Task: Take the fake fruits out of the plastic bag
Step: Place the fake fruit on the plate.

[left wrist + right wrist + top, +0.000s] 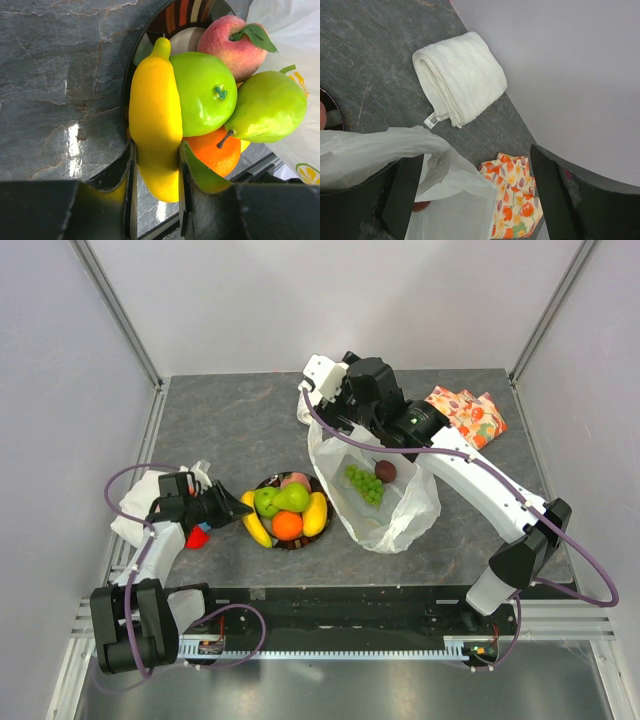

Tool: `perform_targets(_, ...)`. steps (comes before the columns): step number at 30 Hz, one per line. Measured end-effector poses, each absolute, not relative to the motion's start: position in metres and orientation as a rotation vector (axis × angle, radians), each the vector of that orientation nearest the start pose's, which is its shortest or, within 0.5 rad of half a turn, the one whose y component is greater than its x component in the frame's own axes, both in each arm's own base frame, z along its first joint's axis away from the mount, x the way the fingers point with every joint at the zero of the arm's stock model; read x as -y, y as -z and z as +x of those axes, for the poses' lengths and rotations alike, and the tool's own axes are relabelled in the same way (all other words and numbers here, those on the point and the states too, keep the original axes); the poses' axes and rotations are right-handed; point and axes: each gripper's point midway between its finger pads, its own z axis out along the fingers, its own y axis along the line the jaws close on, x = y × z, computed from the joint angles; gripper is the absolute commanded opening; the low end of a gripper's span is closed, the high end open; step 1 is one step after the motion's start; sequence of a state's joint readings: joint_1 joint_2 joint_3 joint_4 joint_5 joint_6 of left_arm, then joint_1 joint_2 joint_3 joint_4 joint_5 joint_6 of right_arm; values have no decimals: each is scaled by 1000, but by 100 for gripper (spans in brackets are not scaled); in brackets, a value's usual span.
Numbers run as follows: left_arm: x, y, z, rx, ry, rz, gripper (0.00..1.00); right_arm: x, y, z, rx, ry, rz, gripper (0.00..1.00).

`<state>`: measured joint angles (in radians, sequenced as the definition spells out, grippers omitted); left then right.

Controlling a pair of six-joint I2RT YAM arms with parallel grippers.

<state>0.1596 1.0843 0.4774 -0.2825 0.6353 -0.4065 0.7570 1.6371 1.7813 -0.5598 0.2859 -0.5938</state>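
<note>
The white plastic bag (pixel 385 510) lies open right of the plate (pixel 268 482). Green grapes (pixel 364 483) and a dark red fruit (pixel 386 472) lie inside it. On the plate are two bananas, a green apple (pixel 205 92), a pear (pixel 267 107), an orange (pixel 217 155) and a pink fruit (pixel 227 42). My left gripper (pixel 238 508) is shut on the left banana (pixel 155 115) at the plate's rim; in its wrist view the gripper (pixel 156 150) has a finger on each side. My right gripper (pixel 476 155) is open over the bag's far edge (pixel 395 145).
A folded white cloth roll (pixel 457 77) lies behind the bag. Orange fruit-patterned fabric (pixel 468 412) lies at the back right. A red object (pixel 198 536) and a white bundle (pixel 135 508) lie under the left arm. Walls close in the table on three sides.
</note>
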Motion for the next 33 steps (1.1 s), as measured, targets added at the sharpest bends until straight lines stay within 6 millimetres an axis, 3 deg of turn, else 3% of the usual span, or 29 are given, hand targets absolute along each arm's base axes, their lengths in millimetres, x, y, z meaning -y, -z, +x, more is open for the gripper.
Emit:
perform_targets(4,80,-73,250,-2382,909,-441,12,-272,-344,393,-1651,179,-1087,95)
perform_targets(8,81,-73,252,-2377,922,-472,37,-272,-344,393,-1652,179,-1088,95)
perform_targets(11,81,-73,252,-2379,922,-483,50,-272,-342,392,-1656,180,-1092,95)
perform_targets(21,72,-53,244,-2460,845,-581,72,-271,-339,391,-1667,184,-1104,95)
perform_targets(25,71,-52,242,-2481,829,-600,85,-271,-337,392,-1672,185,-1109,96)
perform_targets(27,71,-57,241,-2495,832,-604,87,-271,-337,391,-1676,186,-1113,96)
perform_targets(29,71,-67,243,-2488,832,-583,98,-270,-341,391,-1673,185,-1110,96)
perform_targets(33,74,-116,248,-2384,847,-473,99,-265,-352,385,-1659,180,-1097,98)
